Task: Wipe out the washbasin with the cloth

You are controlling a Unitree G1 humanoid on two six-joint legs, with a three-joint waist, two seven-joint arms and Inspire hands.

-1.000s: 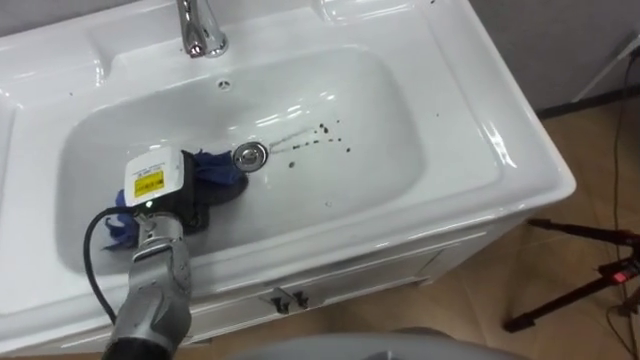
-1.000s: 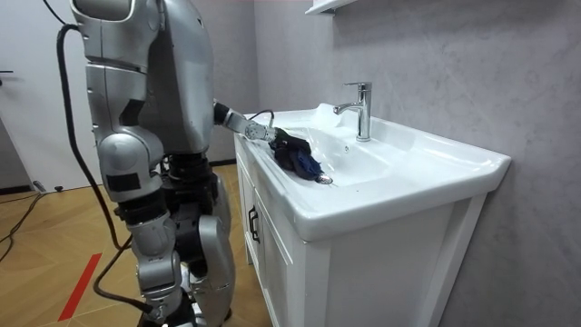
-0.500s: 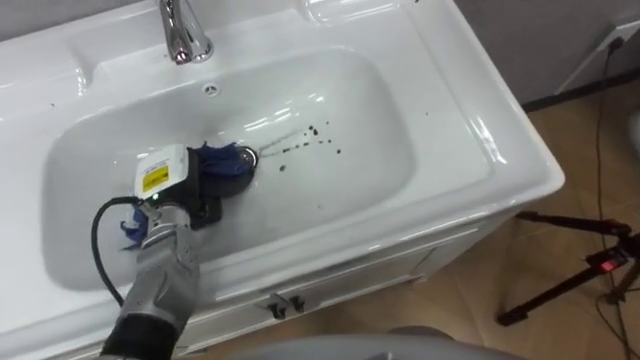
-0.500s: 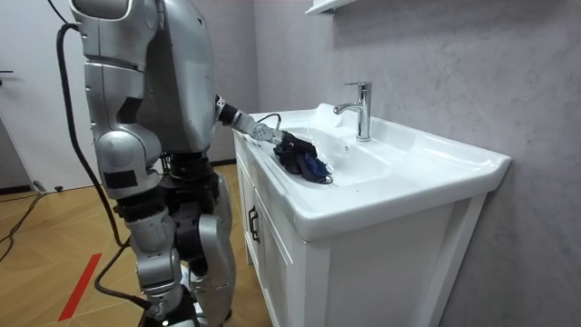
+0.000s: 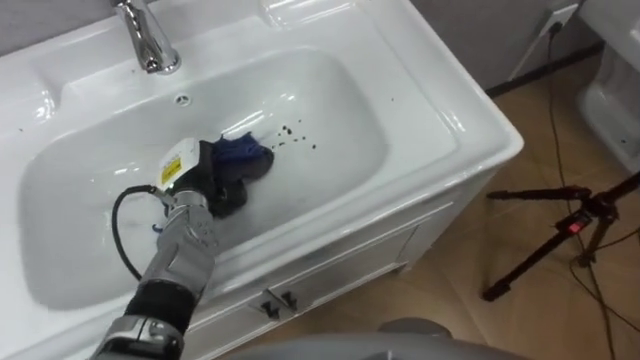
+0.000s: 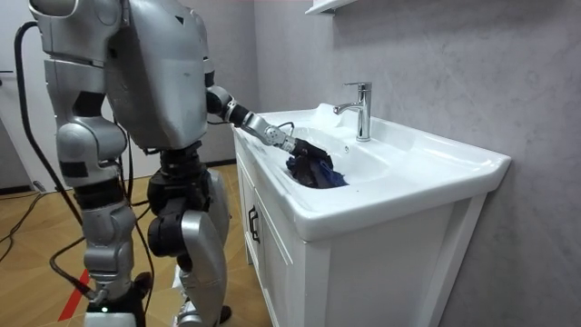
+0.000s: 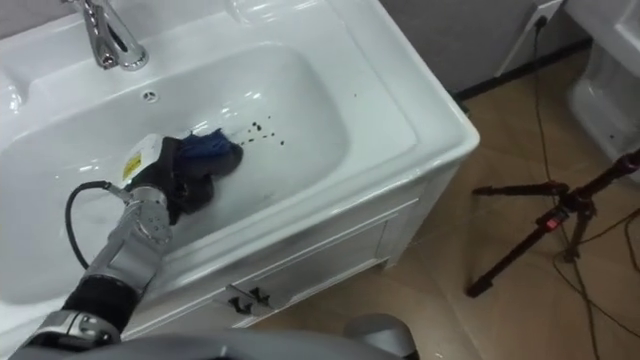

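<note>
Standing at a white vanity cabinet (image 6: pixel 363 272), the humanoid reaches its left arm down into the basin (image 5: pixel 340 160), whose long axis runs across its body from left to right. The right arm hangs at its side on the room view's left. The right hand (image 6: pixel 100 307) is low by the picture's edge and too small for its fingers to be read.

A black tripod (image 5: pixel 560 230) stands on the floor well to the right of the working fingers. Beyond them and to their left, the chrome tap (image 5: pixel 145 45) rises from the white surface (image 5: pixel 450 120) around the bowl.

The left hand (image 5: pixel 205 182) sits low in the bowl with a bunched blue cloth (image 5: pixel 248 155) under and ahead of the fingers. The cloth has no clear long axis. The fingers are buried in its folds, so whether they curl round it or press it flat cannot be told.

Ahead of the fingers and to their right, just beside the cloth's edge, a scatter of dark specks (image 5: pixel 295 130) trails in a short line toward the bowl's right end. The coming stroke likely turns on this: the dirt lies a short sweep ahead and right of the fingers, and the left hand is by far the nearer.

What lies beneath the cloth is hidden, and whether the specks are wet or dried cannot be made out.
</note>
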